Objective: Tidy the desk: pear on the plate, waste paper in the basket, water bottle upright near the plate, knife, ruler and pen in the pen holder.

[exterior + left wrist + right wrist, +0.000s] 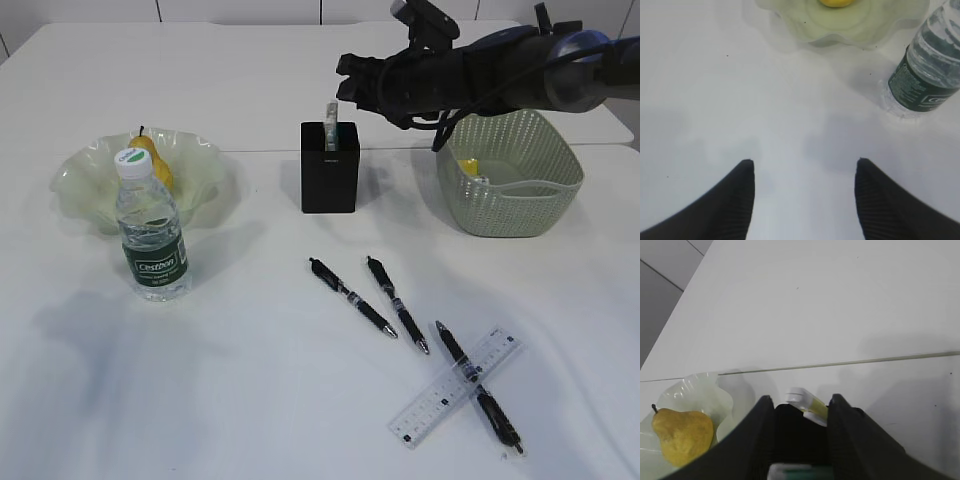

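Observation:
My right gripper hovers open just above the black pen holder. The knife stands in the holder; in the right wrist view its white and yellow end shows between my parted fingers. The pear lies on the ruffled green plate, and the water bottle stands upright in front of it. Three pens and the clear ruler lie on the desk at the front right. My left gripper is open over bare desk, near the bottle.
The sage-green basket stands right of the pen holder with a yellowish scrap of waste paper inside. The rightmost pen lies across the ruler. A seam between two tabletops runs behind the holder.

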